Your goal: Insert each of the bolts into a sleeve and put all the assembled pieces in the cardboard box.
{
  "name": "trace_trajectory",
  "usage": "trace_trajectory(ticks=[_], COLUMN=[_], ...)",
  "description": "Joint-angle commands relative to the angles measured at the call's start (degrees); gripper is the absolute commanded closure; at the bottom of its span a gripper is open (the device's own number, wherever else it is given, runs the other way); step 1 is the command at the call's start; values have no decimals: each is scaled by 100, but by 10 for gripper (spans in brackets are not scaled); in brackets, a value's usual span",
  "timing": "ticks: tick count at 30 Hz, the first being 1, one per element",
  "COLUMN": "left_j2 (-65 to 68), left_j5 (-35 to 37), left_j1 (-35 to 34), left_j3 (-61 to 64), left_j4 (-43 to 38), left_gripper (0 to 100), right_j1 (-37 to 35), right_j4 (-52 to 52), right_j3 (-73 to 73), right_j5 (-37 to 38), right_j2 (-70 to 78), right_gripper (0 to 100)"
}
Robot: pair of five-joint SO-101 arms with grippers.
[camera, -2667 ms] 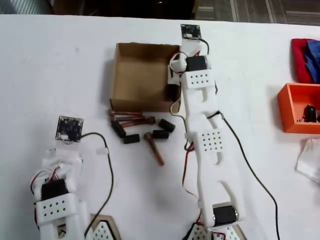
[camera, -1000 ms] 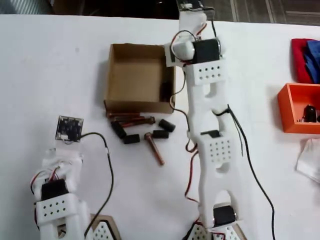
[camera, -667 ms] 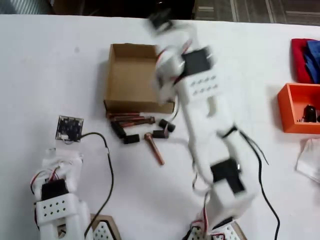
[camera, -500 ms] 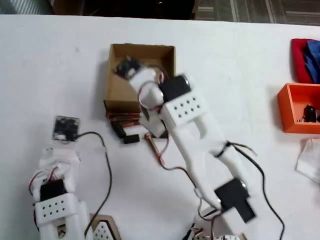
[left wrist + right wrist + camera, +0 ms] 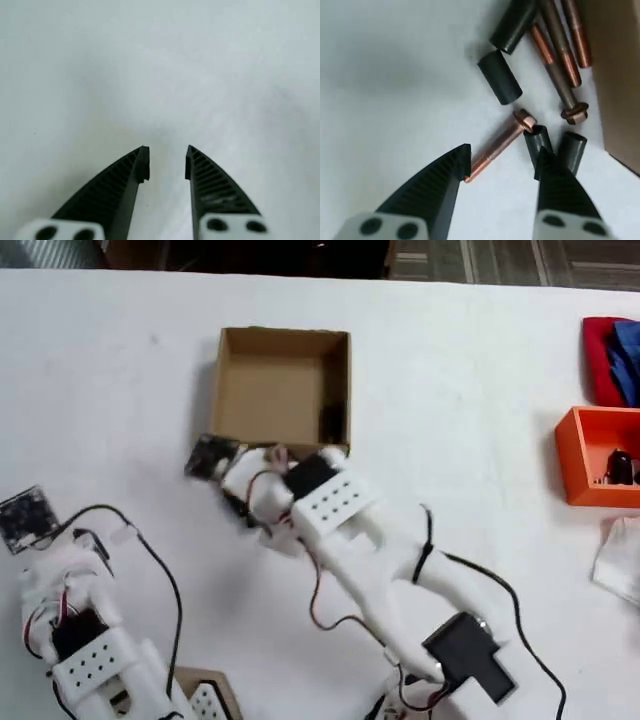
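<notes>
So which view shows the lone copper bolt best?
The right wrist view: the bolt shows full-length between the fingers of the right gripper. In the high view the right arm covers it; the left wrist view faces table elsewhere.

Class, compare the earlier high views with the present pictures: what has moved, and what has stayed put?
The right arm swung from the brown cardboard box's right side back and leftward; its open right gripper now hangs over the copper bolts and black sleeves, holding nothing. The left arm shifted left. The box slid slightly left early on. The orange bin stayed put.
</notes>
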Motion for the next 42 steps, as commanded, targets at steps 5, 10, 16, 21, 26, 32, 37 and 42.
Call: trace_trajectory(ticks=[5,10,16,21,26,32,37,42], left_j2=[-53,-53,-62,-62,-62,-62,-62,-62], left_j5=[158,158,158,158,158,158,158,158], left_j1=[-97,-88,-79,-79,-79,-79,-79,-79], left_j3=[40,48,48,57,57,57,57,57], left_j4=[-123,-123,-123,-123,-123,-123,-123,-123], left_gripper=[842,842,842,842,842,842,842,842], right_j1=[-312,-312,-242,-233,-251,-233,-180,-180], right_j4=[-884,-1174,-1174,-1138,-1147,-1077,-673,-268], right_j3=[-35,-62,-580,-941,-1125,-1301,-1503,-1468], right_j5=[123,484,492,492,492,492,431,18], right_j2=[541,1349,1824,2035,2308,2782,2800,2404], right_gripper=[804,804,804,804,804,841,969,978])
